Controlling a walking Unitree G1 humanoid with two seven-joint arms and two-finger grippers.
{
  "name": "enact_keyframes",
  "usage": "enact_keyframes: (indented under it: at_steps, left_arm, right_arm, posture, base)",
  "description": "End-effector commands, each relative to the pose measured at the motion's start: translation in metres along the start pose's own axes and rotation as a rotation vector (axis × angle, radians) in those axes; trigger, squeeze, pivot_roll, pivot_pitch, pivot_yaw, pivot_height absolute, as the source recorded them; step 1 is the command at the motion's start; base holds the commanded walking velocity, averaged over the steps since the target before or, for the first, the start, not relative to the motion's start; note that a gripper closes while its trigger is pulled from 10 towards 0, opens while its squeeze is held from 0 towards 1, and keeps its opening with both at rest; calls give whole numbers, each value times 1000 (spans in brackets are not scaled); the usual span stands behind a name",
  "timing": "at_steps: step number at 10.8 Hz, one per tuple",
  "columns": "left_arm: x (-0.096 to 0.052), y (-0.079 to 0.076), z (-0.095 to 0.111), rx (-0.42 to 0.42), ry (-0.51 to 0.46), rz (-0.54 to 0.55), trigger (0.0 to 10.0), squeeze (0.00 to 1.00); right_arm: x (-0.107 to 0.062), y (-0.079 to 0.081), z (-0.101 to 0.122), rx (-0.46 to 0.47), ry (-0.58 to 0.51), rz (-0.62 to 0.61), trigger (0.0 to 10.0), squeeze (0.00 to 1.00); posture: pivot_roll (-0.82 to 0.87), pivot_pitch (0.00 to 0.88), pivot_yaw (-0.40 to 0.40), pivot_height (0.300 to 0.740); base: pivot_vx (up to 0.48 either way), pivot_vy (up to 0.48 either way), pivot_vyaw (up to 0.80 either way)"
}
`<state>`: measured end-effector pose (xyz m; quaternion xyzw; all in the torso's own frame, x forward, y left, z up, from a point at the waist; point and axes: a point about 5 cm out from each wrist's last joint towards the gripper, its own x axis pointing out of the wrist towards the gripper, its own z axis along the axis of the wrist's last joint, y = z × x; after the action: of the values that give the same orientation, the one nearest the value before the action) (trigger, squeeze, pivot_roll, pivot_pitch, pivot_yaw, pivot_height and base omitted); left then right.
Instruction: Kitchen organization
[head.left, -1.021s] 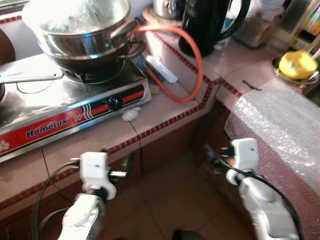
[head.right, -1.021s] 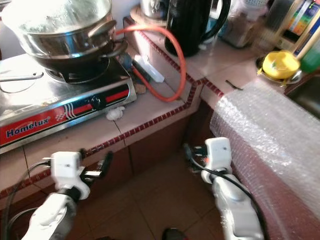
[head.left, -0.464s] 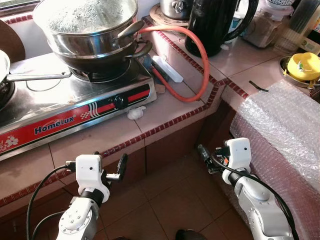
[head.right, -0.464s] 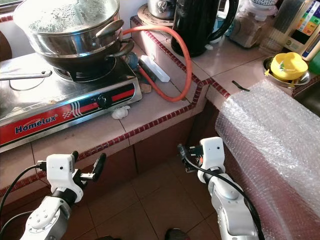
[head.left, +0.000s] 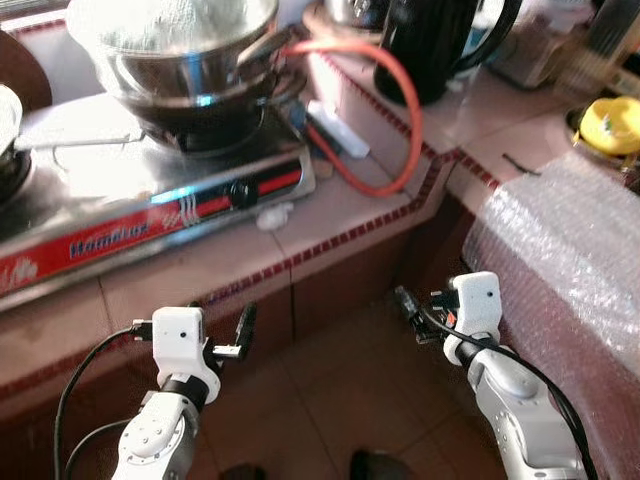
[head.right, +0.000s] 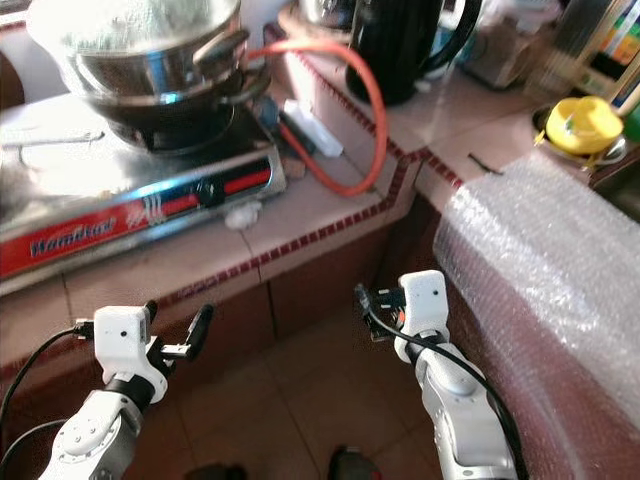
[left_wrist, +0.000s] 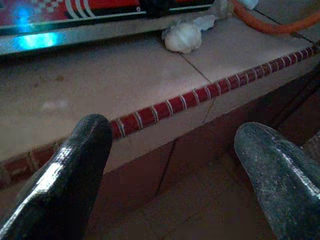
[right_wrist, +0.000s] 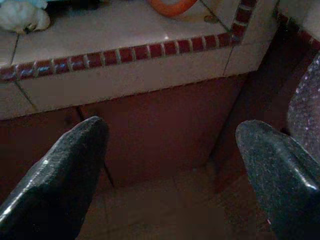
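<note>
Left wrist view gives the close look at the tiled surface (left_wrist: 150, 70): a small white crumpled lump (left_wrist: 183, 38) lies on it just beside the front of the gas stove (head.left: 150, 215), and a row of red trim tiles (left_wrist: 210, 90) runs along the edge. Right wrist view shows the same red edge from lower, with dark cabinet fronts below it and a bit of the orange hose (right_wrist: 172, 6) above.

Head views show more. On the stove stands a steel pot (head.left: 185, 70) with a steamed-up glass lid on it. The orange hose curves from the stove over the surface toward a black kettle (head.left: 430, 45). A yellow object (head.left: 612, 125) sits in a bowl at the far right. Bubble wrap (head.left: 570, 250) covers the lower surface on the right side.

The left gripper (head.left: 243, 330) hangs in front of the edge, below the surface, fingers spread apart and holding nothing. The right gripper (head.left: 408, 305) is also spread wide and empty, near the corner, just beside the bubble wrap.

Between both arms the brown floor tiles (head.left: 330, 400) are free.
</note>
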<state>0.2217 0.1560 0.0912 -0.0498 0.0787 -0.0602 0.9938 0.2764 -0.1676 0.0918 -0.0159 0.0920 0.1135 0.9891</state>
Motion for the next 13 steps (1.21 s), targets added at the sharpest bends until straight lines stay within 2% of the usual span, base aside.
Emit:
enact_keyframes:
  at_steps: [1,12,13]
  left_arm:
    - [-2,0,-1,3,12,5,10000,0]
    - [1,4,5,9,13,3,10000,0]
    - [1,4,5,10,15,2,10000,0]
  right_arm:
    - [-1,0,-4,4,12,-3,10000,0]
    - [0,1,-3,22,-2,-25,10000,0]
    - [1,1,-2,24,-5,-28,10000,0]
  posture:
    - [-81,167,-11,740]
    - [-83,167,5,740]
    - [-84,170,7,740]
  base:
    - [-277,0,0]
    - [-296,0,0]
    - [0,0,0]
